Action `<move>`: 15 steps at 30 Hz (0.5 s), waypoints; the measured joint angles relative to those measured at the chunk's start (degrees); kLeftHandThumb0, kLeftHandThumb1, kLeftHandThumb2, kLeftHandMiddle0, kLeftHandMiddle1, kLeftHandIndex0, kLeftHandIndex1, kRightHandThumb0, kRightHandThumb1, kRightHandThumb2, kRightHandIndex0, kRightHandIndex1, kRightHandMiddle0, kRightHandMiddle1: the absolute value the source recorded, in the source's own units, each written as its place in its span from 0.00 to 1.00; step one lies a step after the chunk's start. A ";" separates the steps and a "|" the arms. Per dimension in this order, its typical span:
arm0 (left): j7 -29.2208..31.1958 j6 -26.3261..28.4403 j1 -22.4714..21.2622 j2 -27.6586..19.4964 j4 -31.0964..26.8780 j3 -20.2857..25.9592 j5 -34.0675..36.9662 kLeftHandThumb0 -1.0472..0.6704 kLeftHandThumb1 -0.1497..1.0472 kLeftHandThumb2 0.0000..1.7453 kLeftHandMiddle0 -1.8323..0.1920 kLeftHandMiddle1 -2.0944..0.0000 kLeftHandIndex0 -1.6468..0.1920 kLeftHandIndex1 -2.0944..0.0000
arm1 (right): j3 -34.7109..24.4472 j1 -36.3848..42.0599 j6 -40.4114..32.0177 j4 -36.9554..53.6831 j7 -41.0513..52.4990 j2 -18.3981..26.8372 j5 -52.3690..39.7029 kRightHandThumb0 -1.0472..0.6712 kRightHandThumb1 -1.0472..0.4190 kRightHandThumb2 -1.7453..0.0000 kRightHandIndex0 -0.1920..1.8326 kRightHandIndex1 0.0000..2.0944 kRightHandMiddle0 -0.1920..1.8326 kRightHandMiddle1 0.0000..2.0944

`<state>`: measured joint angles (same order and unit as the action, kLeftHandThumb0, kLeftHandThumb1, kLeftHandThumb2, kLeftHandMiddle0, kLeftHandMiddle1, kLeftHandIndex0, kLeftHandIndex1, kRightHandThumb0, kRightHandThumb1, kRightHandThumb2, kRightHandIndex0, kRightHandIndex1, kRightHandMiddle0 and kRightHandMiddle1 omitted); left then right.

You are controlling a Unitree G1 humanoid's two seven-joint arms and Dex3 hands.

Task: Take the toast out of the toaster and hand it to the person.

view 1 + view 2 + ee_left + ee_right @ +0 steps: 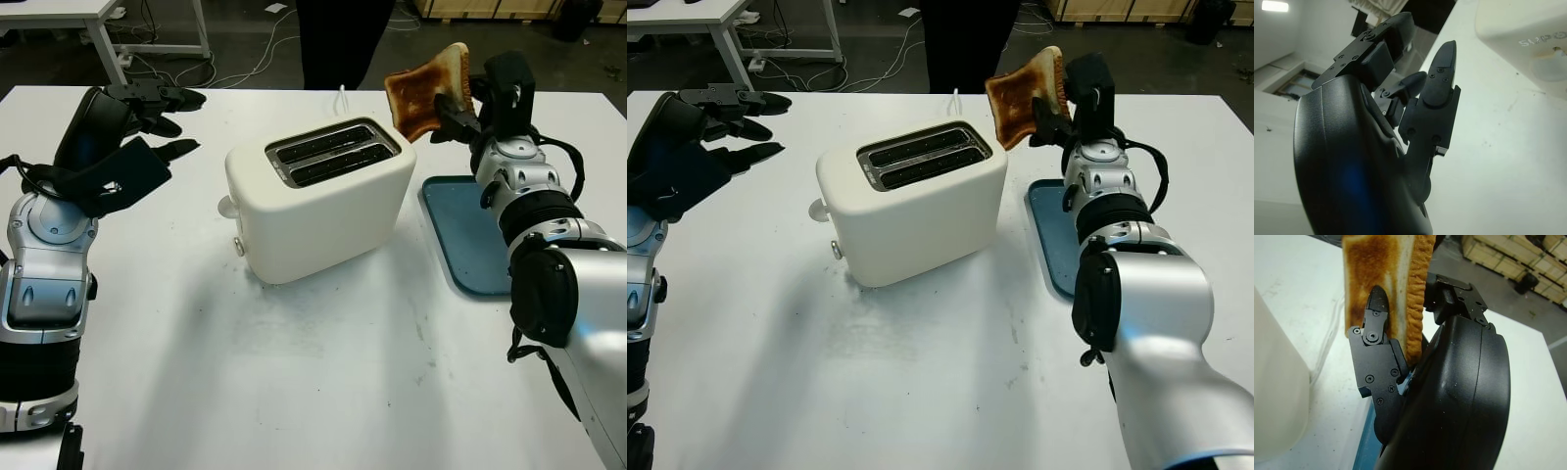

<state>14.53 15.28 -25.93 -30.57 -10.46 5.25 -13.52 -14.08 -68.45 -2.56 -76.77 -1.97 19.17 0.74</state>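
**Toast held clear above the table's far side**

My right hand [460, 110] had its fingers [1375, 333] clamped on the toast [428, 90], one black fingertip pressed flat on the browned face, the crust edge lying against my palm shell. The slice stood tilted in the air, clear of the white toaster [318, 196], above and just beyond its right far corner, with open air all around it. Both toaster slots [331, 154] gaped dark. Beneath my right forearm lay the blue tray [460, 235], near the table's [294, 372] right edge. Past the table's far edge stood a person [343, 39] in dark clothing, close behind the toaster. My right arm reached forward and up from the bottom right. My left hand [127, 127] hung open above the table, well apart from the toaster's left side, fingers pointing toward it.
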 measured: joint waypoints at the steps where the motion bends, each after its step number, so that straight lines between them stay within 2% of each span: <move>1: 0.00 0.00 0.00 0.00 0.00 0.00 0.00 0.46 0.89 0.05 0.65 0.60 0.50 0.91 | -0.11 0.00 -0.01 0.00 0.00 -0.13 -0.03 0.48 0.09 0.76 0.37 0.83 0.13 0.83; 8: 0.00 -0.10 0.00 0.00 0.44 0.00 0.01 0.44 0.89 0.05 0.65 0.61 0.50 0.92 | -0.98 0.02 -0.01 0.00 0.61 -0.40 -0.28 0.49 0.09 0.75 0.39 0.83 0.19 0.83; 15: 0.01 -0.10 0.00 -0.01 0.44 -0.02 -0.06 0.46 0.89 0.04 0.65 0.61 0.49 0.91 | -0.80 0.02 -0.01 0.00 0.66 -0.40 0.16 0.49 0.09 0.76 0.40 0.83 0.17 0.83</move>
<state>14.53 15.18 -25.93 -30.58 -10.01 5.23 -13.59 -14.89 -68.43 -2.57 -76.77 -1.32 18.77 0.90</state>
